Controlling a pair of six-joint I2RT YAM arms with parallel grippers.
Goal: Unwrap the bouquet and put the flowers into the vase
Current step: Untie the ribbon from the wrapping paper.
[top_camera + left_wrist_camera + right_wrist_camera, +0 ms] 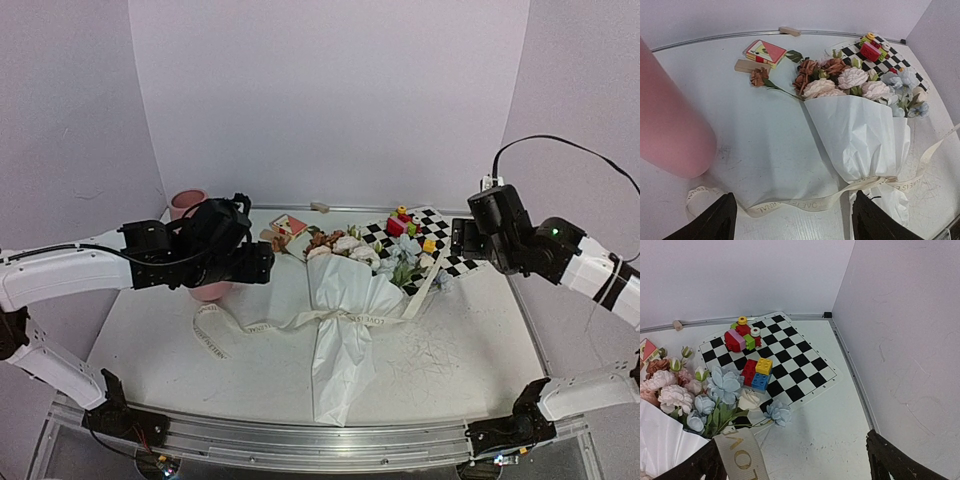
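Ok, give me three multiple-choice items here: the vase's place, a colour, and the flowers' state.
1. The vase stands: A. left of the bouquet; B. right of it; C. in front of it.
2. The paper is: A. pink; B. white; C. black.
3. The flowers are: A. upright in the vase; B. lying wrapped on the table; C. lying bare, paper removed.
Key: 1 A, the top view shows it at the bouquet's left; 2 B, a crinkled white sheet wraps the bunch; 3 B, the heads stick out of the paper, flat on the table.
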